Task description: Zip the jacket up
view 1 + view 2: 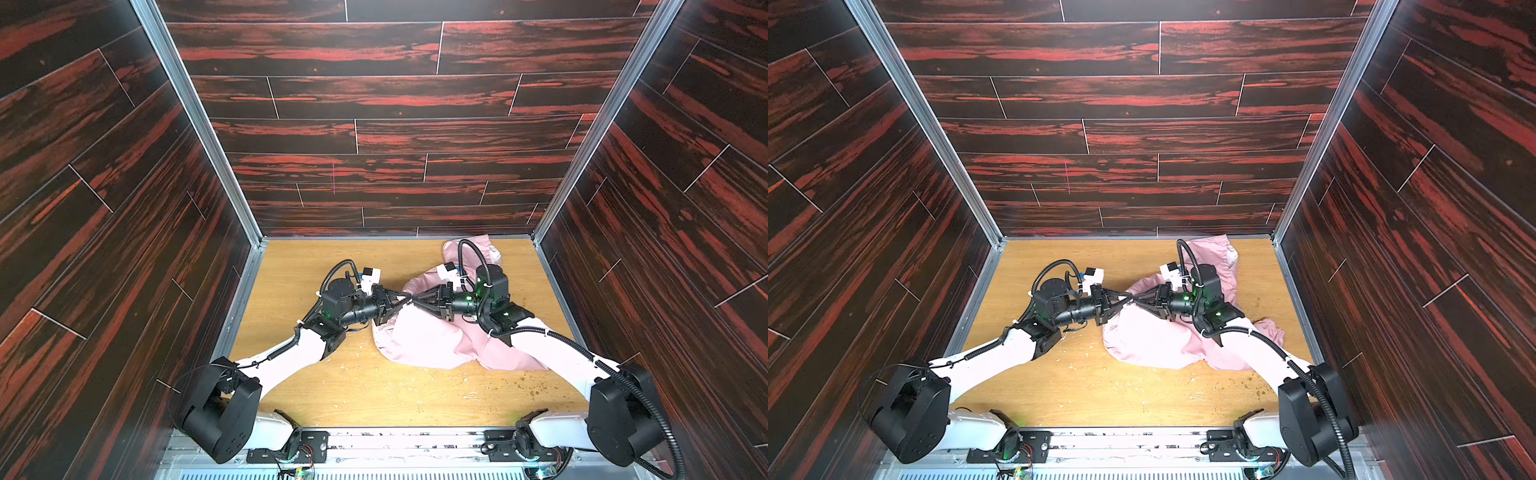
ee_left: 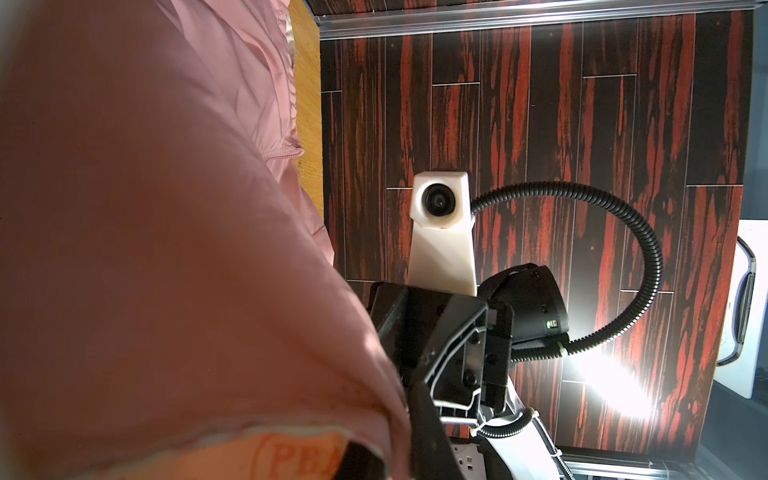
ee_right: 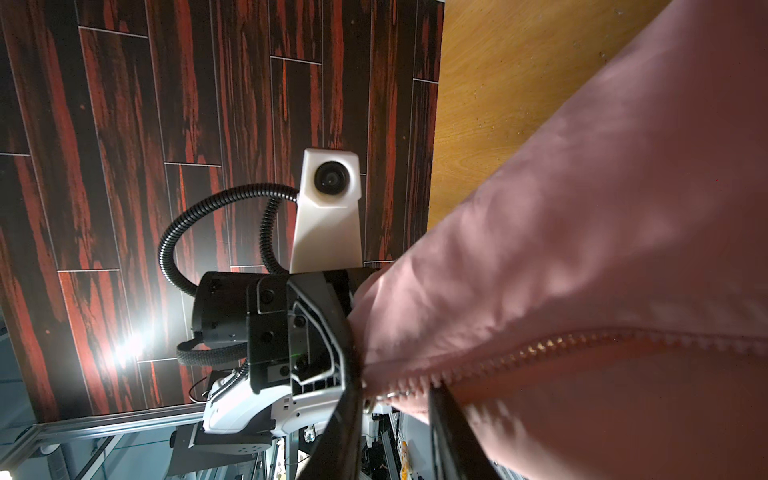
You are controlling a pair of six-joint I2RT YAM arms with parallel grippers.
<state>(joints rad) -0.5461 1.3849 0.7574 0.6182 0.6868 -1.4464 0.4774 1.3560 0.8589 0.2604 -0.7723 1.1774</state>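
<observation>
In both top views, only the left claw (image 1: 403, 300) pinches the jacket (image 1: 428, 340) (thin, creased pink fabric).

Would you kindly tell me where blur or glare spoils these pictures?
Left wrist view: the light-pink thin fabric jacket close and blurred, lamp glare on the dark plank wall; right wrist view: similar wall glare, zipper teeth fairly sharp; both top views: evenly lit.

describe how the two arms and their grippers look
Both arms match: the left arm and right arm have white links between black joint housings. Ribbed black cable conduit runs along each. The left gripper and right gripper are black, tapering triangular wedges. A white camera housing sits by each wrist, and small green lights glow on the joints.
</observation>
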